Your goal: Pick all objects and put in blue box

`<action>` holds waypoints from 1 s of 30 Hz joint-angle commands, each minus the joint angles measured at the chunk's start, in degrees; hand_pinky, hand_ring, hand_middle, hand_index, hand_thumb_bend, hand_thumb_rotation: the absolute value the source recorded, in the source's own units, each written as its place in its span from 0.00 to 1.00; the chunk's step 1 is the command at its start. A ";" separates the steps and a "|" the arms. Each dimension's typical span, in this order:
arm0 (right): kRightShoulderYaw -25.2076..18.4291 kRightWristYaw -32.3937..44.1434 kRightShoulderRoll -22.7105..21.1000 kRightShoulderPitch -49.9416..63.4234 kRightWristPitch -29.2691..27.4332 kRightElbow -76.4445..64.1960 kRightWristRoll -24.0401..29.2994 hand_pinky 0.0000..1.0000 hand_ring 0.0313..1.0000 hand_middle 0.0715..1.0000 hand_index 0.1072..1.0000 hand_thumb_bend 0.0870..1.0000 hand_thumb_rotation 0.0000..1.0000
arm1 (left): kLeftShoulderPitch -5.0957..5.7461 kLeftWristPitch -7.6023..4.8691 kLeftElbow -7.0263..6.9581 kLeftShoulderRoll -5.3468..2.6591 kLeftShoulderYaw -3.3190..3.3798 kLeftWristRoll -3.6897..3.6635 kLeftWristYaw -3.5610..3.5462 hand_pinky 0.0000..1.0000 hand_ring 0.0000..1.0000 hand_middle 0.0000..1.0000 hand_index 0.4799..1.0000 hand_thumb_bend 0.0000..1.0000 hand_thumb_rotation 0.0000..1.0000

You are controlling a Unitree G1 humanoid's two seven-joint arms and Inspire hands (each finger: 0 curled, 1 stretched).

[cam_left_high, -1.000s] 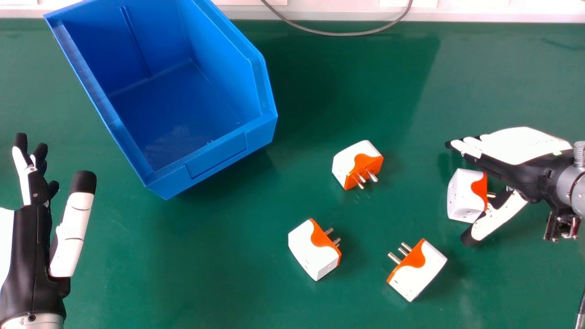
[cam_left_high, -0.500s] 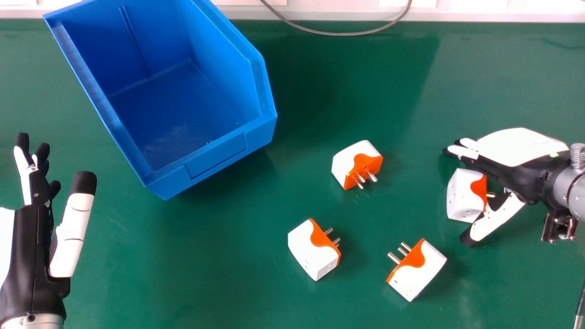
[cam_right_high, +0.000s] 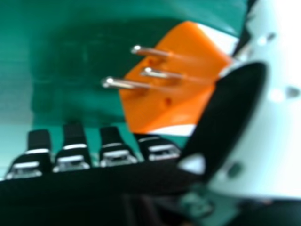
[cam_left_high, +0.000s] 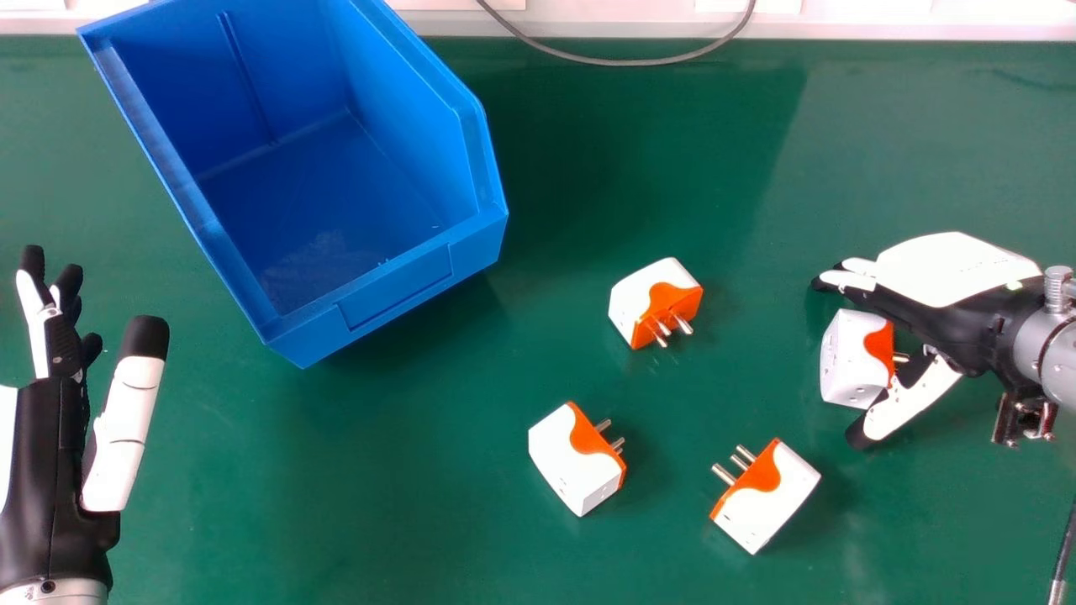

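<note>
At the right of the head view, my right hand (cam_left_high: pixel 950 277) is open around a white and orange plug adapter (cam_left_high: pixel 849 357), which lies between its fingers and thumb. In the right hand view the adapter's orange face (cam_right_high: pixel 174 89) and metal pins show beside my right hand (cam_right_high: pixel 249 117). Three similar adapters lie on the table: one near the middle (cam_left_high: pixel 646 298), one nearer the front (cam_left_high: pixel 572 462), one to its right (cam_left_high: pixel 769 496). The blue box (cam_left_high: pixel 395 290) stands at the upper left with nothing in it. My left hand (cam_left_high: pixel 50 437) is open at the left edge.
The green table (cam_left_high: pixel 378 470) spreads beneath everything. A grey cable (cam_left_high: pixel 622 62) loops over its far edge, beside a pale strip. Another thin dark cable (cam_left_high: pixel 1063 555) shows at the lower right corner.
My right hand has shifted slightly left over the adapter, its fingers a little farther past it. My left hand has moved slightly left. The adapters rest where they were.
</note>
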 commanded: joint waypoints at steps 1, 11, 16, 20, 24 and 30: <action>-0.25 -1.54 -0.65 -0.82 -0.14 -0.34 0.01 0.85 0.86 0.93 0.89 0.62 0.46 | 0.16 -1.11 -0.57 0.81 0.80 -0.44 -0.24 0.95 1.00 1.00 1.00 0.76 1.00; 1.02 -10.42 -1.06 -0.27 -1.19 0.06 -3.56 0.71 0.77 0.80 0.75 0.42 0.26 | 0.39 -1.55 -0.58 0.86 1.20 -0.66 -0.83 0.95 1.00 1.00 1.00 0.77 0.99; 1.89 -13.66 -0.55 -1.23 -2.20 3.13 -4.27 0.69 0.76 0.77 0.72 0.35 0.23 | 0.74 -1.41 -1.25 0.81 1.13 -0.40 -0.89 0.95 1.00 1.00 1.00 0.77 0.99; 2.43 -15.12 0.11 -1.96 -2.05 4.67 -4.31 0.60 0.69 0.73 0.67 0.29 0.15 | 0.75 -1.47 -1.23 0.96 1.15 -0.36 -0.95 0.95 1.00 1.00 1.00 0.77 0.99; 2.70 -16.89 0.37 -1.88 -0.89 4.62 -4.81 0.50 0.63 0.69 0.62 0.30 0.05 | 0.84 -1.64 -1.17 1.05 1.19 -0.50 -1.11 0.95 1.00 1.00 1.00 0.77 0.99; 2.40 -18.16 1.01 -1.48 -0.03 4.63 -3.87 0.44 0.59 0.65 0.59 0.35 0.01 | 1.18 -1.43 -1.85 0.94 1.25 -0.47 -1.31 0.95 1.00 1.00 1.00 0.79 0.99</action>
